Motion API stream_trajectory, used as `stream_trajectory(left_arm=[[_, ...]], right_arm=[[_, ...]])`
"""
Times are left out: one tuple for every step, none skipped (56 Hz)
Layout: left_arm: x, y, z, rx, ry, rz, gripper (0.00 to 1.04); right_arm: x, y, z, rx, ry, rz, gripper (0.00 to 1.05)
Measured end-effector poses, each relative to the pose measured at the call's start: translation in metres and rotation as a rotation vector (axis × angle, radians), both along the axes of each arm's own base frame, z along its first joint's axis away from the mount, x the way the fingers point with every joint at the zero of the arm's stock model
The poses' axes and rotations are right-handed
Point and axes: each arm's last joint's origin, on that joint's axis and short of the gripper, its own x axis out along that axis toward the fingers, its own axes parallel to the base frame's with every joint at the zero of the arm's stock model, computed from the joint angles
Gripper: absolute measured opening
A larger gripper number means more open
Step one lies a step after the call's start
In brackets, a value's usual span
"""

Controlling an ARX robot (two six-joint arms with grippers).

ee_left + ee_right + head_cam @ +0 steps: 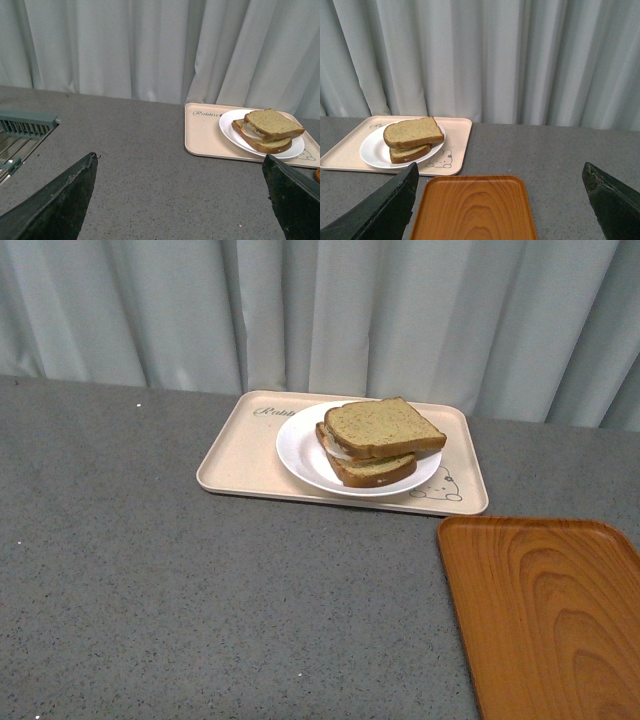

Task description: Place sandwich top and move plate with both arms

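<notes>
Both grippers, left (180, 200) and right (500, 200), wide open, holding nothing. Top (384, 427) sits on sandwich on plate (300, 462), well beyond the fingertips. Risk: uneven two-arm lift tilts plate, top slides off.

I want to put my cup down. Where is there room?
The grey table left of the orange tray and in front of the beige tray is bare. The orange tray is bare too. The white plate is full of sandwich.
</notes>
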Motion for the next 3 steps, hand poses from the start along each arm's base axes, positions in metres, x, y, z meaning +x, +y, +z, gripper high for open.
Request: stream_trajectory(left_arm=[[0.0000,0.0000,0.0000,0.000,0.000,0.000,0.98],[0.0000,0.0000,0.0000,0.000,0.000,0.000,0.98],[0.0000,0.0000,0.0000,0.000,0.000,0.000,0.98]], right_arm=[[0.0000,0.0000,0.0000,0.000,0.000,0.000,0.96],[0.0000,0.0000,0.0000,0.000,0.000,0.000,0.96],[0.0000,0.0000,0.0000,0.000,0.000,0.000,0.96]])
